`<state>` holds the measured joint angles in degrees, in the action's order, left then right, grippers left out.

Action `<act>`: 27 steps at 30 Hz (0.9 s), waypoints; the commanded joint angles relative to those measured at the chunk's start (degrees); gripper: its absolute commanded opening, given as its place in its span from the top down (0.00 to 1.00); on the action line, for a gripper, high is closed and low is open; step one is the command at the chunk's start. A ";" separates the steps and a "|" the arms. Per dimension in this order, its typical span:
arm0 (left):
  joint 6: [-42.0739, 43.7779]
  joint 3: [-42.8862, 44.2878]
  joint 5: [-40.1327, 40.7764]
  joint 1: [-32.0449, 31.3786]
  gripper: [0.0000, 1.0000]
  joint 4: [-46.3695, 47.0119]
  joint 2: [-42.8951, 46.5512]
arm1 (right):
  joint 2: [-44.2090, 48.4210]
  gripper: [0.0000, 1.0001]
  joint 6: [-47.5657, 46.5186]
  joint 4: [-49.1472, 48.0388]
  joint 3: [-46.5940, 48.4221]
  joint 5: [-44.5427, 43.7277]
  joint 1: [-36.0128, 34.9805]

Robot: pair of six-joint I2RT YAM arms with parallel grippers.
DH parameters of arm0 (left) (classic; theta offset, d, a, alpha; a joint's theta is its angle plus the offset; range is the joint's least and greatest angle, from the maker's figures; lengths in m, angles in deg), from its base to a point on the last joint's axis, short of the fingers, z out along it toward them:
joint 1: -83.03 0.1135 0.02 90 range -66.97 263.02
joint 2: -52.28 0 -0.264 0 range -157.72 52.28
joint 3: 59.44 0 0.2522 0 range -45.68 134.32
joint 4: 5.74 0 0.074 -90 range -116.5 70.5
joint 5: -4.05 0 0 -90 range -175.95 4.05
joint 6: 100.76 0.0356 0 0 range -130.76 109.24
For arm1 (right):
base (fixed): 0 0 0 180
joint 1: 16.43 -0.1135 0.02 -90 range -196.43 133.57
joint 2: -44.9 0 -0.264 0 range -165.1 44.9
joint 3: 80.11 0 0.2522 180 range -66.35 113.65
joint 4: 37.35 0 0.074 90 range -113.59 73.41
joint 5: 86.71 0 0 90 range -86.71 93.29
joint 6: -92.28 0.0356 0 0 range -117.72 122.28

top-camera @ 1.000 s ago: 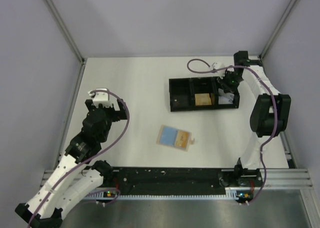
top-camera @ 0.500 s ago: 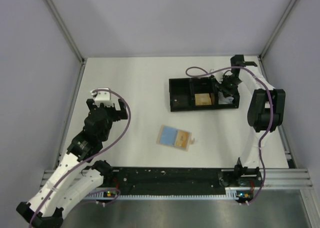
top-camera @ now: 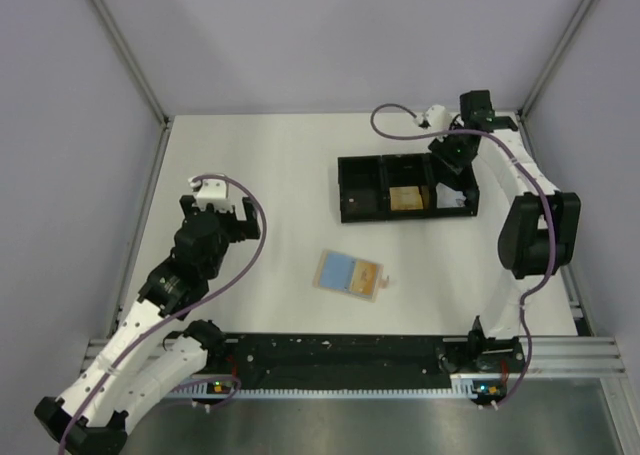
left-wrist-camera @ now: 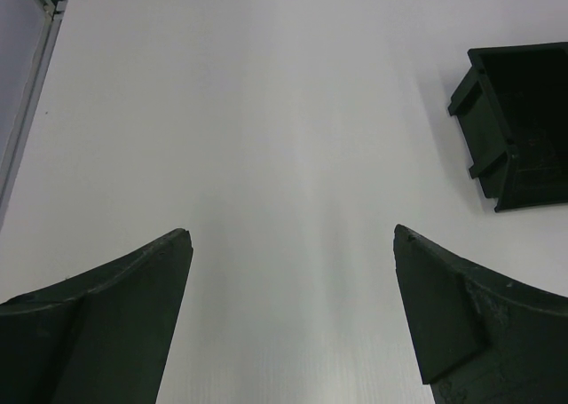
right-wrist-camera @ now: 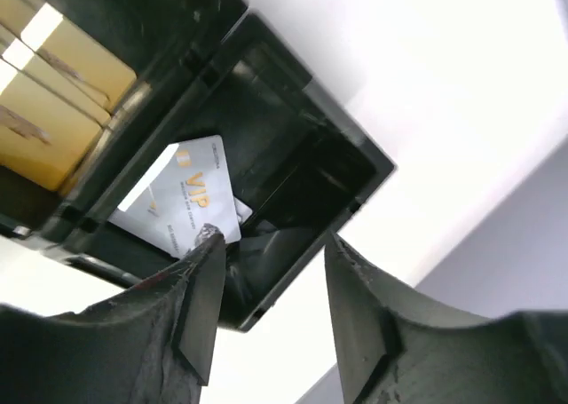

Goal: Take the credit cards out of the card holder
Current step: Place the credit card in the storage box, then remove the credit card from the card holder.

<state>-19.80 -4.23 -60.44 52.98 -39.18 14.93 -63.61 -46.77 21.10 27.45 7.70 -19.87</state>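
the left gripper hovered over the bare white table on the left side, its fingers spread wide with nothing between them. near the table's middle, the card holder lay open and flat, blue-grey panel to the left and tan part to the right. whether any card sat in it could not be told. beyond it stood the black three-compartment tray, with an orange-tan block in its middle compartment. the right gripper hung over the tray's right compartment, fingers parted and holding nothing. below them a pale grey credit card with gold "vip" lettering lay tilted inside that compartment, against the divider wall. one fingertip overlapped its corner, contact unclear.
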 commanded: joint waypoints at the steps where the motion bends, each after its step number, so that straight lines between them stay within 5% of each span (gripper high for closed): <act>1: -1.59 1.61 -3.71 0.34 0.01 0.79 -1.85 | 11.81 0.48 19.82 -6.18 -0.63 -3.34 -4.37; 6: -4.14 4.86 -13.36 0.34 0.02 -1.32 -6.68 | 19.37 0.42 48.05 -7.41 -8.52 0.86 -8.32; 13: -16.00 7.24 -30.60 -1.06 0.08 -1.68 -15.29 | 33.60 0.42 68.19 -20.22 -31.98 2.44 -21.24; 17: -20.05 7.15 -32.11 -5.54 0.12 0.69 -21.97 | 39.85 0.43 80.40 -30.16 -46.48 5.44 -27.83; 27: -29.98 7.33 -36.15 -17.32 0.28 11.23 -37.17 | 40.83 0.65 95.81 -57.15 -69.62 10.89 -33.47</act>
<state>-44.19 1.26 -93.66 38.40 -35.93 -18.70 -22.67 41.57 -21.19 -38.51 16.97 -52.70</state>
